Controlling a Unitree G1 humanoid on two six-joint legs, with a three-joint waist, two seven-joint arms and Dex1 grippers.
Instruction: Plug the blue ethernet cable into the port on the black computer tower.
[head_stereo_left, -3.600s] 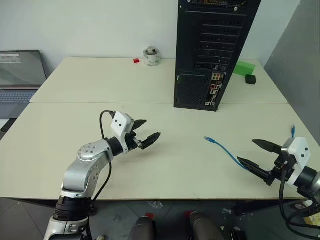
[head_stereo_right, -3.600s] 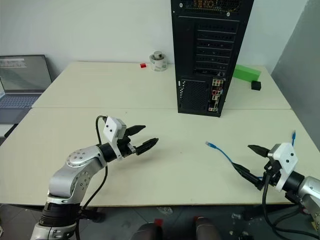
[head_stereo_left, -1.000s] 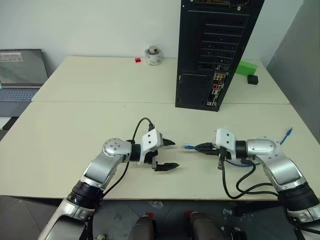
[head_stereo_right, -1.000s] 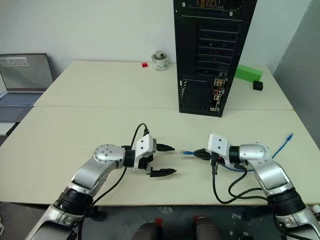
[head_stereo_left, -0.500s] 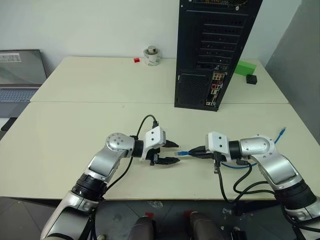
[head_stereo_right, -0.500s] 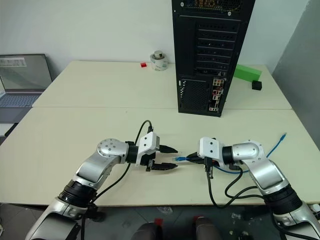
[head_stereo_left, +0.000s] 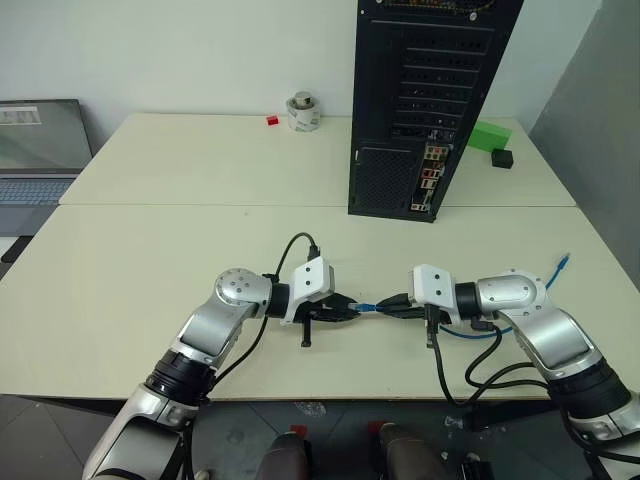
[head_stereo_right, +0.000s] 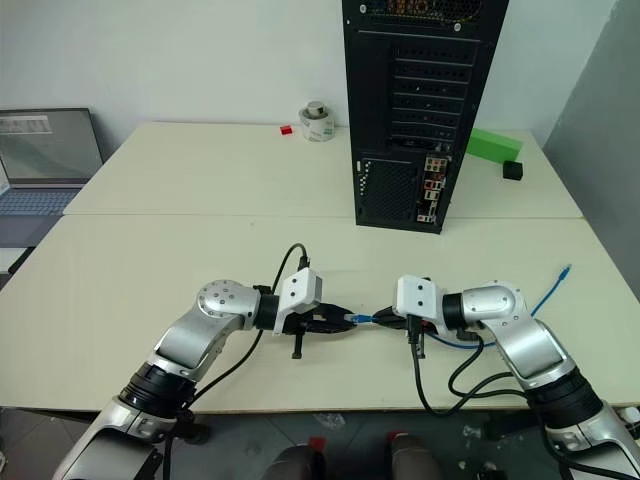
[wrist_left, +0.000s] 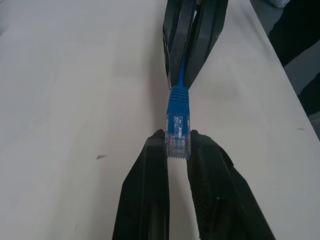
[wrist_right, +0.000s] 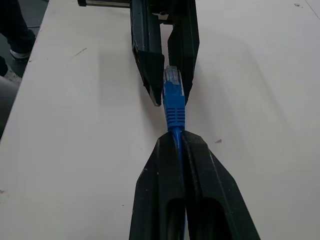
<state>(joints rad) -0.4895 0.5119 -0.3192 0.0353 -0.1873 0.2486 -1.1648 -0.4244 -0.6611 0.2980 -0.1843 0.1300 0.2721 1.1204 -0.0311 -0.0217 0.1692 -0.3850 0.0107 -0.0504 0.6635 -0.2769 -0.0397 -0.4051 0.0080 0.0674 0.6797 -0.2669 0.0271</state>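
The tower (head_stereo_left: 432, 105) is cut off at 12 o'clock, so its upper part cannot be seen, and its ports (head_stereo_left: 432, 180) are too small to tell apart. A laptop (head_stereo_left: 40, 150) runs off the edge at 9 o'clock. The cable (head_stereo_left: 520, 305) passes behind the right arm, its middle stretch hidden, and its far end (head_stereo_left: 566, 262) is too small to read. The small things at the desk's (head_stereo_left: 150, 260) far edge near 12 o'clock (head_stereo_left: 303, 111) cannot be identified.

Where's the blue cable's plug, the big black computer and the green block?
plug (wrist_left: 177, 137), left wrist view, its clear tip.
black computer tower (head_stereo_left: 425, 90), left eye view, slotted back.
green block (head_stereo_left: 490, 136), left eye view, top face.
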